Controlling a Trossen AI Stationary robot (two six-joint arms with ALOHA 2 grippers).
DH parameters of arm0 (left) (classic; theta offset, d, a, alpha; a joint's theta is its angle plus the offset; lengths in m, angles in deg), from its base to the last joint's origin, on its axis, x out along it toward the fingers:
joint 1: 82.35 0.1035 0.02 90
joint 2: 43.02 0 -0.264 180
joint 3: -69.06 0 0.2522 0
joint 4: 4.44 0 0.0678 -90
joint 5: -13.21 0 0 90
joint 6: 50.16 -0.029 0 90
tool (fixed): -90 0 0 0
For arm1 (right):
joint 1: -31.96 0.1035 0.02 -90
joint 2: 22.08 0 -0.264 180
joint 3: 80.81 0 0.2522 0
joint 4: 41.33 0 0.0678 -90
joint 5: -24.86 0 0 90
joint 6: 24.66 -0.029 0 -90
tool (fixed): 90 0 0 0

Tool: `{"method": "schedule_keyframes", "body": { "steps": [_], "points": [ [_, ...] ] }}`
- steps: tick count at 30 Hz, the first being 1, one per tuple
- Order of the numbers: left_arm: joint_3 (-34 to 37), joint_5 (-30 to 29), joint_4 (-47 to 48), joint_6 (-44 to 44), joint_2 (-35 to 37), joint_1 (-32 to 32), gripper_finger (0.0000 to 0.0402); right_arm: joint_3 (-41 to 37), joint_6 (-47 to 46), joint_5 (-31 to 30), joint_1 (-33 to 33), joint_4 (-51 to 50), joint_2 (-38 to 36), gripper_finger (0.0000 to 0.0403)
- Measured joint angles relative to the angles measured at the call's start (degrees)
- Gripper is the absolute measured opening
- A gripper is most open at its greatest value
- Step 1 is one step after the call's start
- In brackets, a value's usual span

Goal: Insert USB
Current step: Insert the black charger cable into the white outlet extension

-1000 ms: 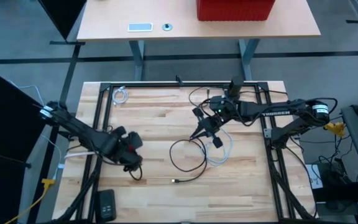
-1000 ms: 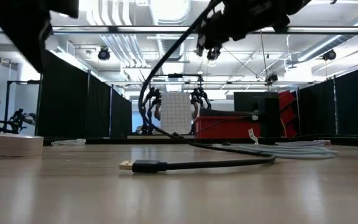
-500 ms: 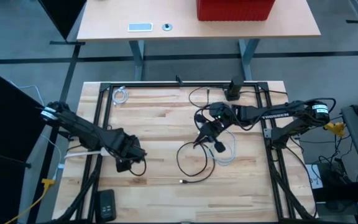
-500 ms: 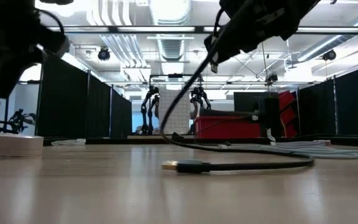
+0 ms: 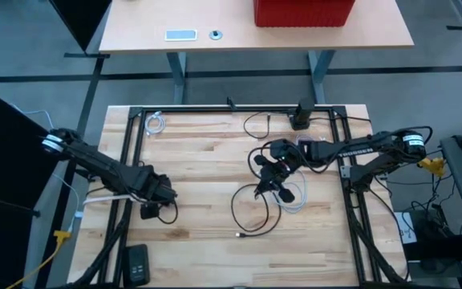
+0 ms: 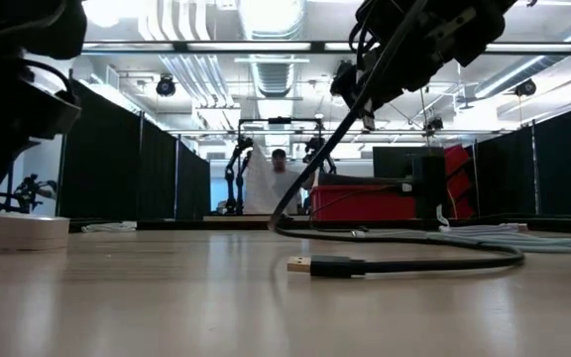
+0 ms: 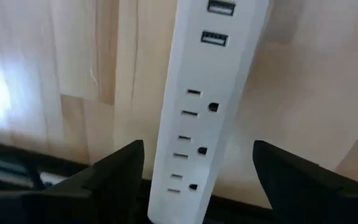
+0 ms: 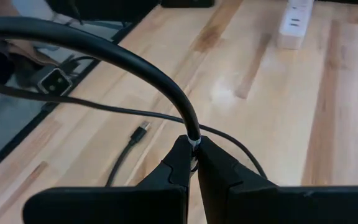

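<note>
On the wooden table (image 5: 199, 144), the right gripper (image 8: 194, 163) holds its jaws pinched on the black cable (image 5: 245, 205), lifted well above the boards near the table's middle. The cable's USB plug (image 6: 320, 266) lies free on the table, trailing well apart from those jaws. At the left edge, the left gripper (image 7: 197, 186) hovers with jaws spread around the white power strip (image 7: 207, 93). Judged from here, a regrip just behind the plug would steady it before lining up with the strip's USB ports (image 7: 215, 38).

Bare table (image 5: 199, 160) separates black cable (image 5: 251, 210) from power strip (image 5: 107, 195).
</note>
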Motion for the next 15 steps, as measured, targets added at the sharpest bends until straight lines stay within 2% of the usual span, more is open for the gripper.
{"method": "schedule_keyframes", "body": {
  "steps": [3, 9, 15],
  "points": [
    [1.4, 0.1, -1.2, -2.1, 0.9, 0.1, 0.0278, 0.0, -1.6, -3.6, 1.0, 0.0, 0.0, 0.0002],
    [5.3, 2.5, -6.0, -3.2, -1.3, 1.4, 0.0279, 0.0, -3.6, -4.1, 2.5, 0.6, 0.0, 0.0002],
    [5.8, 4.0, -6.9, -4.8, -6.5, 1.6, 0.0278, 0.0, -4.2, -4.1, 2.8, 1.7, 0.0, 0.0002]
  ]
}}
